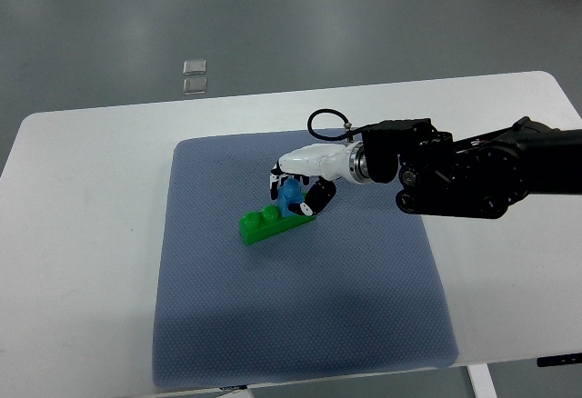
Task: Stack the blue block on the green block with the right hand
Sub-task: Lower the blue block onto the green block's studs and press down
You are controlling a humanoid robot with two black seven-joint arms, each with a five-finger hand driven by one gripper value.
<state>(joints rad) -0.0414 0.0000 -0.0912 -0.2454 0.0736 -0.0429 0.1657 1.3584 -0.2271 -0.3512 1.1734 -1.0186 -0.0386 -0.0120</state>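
No logos or writing anywhere that I can read. White worktop (82, 234) with rounded corners, and a blue-grey mat (300, 325) with a woven dimpled texture on top. My right hand (300, 184) has its fingers (314, 200) curled round the blue block (291, 198), right over the studded green block (275, 224), a glossy plastic brick mid-mat.

One steep downward view from the robot's side over the white table (82, 234), floor beyond.
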